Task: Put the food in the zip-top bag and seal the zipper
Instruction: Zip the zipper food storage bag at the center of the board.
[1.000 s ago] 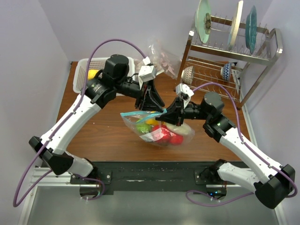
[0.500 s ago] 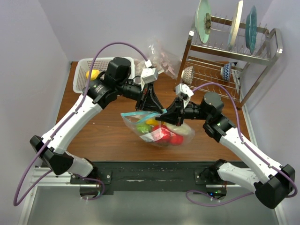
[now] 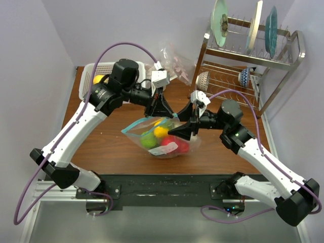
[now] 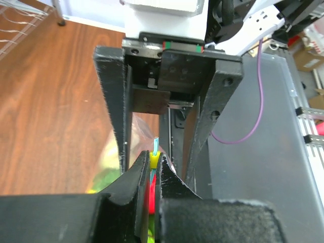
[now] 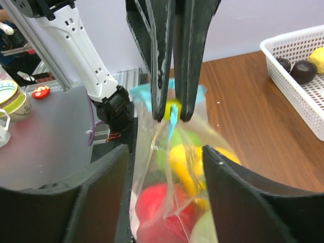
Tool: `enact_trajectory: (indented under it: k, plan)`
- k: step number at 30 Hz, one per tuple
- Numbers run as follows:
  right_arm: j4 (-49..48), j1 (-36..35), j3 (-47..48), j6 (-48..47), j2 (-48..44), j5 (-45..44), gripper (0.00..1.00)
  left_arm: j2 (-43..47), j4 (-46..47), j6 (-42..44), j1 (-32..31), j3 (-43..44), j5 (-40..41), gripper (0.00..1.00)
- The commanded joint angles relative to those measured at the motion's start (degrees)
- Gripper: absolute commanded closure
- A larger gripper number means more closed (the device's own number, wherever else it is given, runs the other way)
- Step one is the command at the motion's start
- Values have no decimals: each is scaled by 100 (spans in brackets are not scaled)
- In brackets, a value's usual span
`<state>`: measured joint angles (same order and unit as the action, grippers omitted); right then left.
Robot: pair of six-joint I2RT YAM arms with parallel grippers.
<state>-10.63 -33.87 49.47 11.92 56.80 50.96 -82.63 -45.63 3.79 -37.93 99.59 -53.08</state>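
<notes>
Clearly, the left tool [image 5: 172, 115] is pressed shut on the zipper [image 5: 143, 96] of the zip-top bag [image 3: 152, 148], which is held up between the two arms over the middle of the desk [image 3: 111, 147]. The right tool [image 5: 164, 152] is spread open, with one finger at each side of the bag and nothing gripped. Green, yellow and red food [image 3: 174, 144] is seen inside the bag.

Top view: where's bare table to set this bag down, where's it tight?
Bare wood left of the zip-top bag, bordered by the left arm and near edge; another patch between bag and right arm. Crowded: the back, with basket, dotted bags, dish rack; and mid-table, where left end effector and right end effector meet.
</notes>
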Motion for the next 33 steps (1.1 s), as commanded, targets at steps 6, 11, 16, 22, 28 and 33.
enact_trajectory:
  k: [6, 11, 16, 22, 28, 33]
  plan:
    - [-396, -32, 273, 179, -28, 72, 48, 63, -140, 139, 14, 219, 52, 100]
    - [-299, -41, 431, 240, 138, 46, 70, 124, -122, 201, 14, 87, 78, 100]
    - [-290, -41, 528, 328, 209, -7, 83, 203, -96, 245, 23, -80, 70, 100]
    - [-211, -41, 563, 311, 192, -42, 100, 326, -69, 315, 14, -343, 201, 100]
    - [-132, -32, 546, 337, 25, -252, 100, 502, 62, 350, 23, -730, 377, 100]
    - [88, -41, 625, 284, -19, -429, 100, 634, 168, 342, 14, -959, 544, 100]
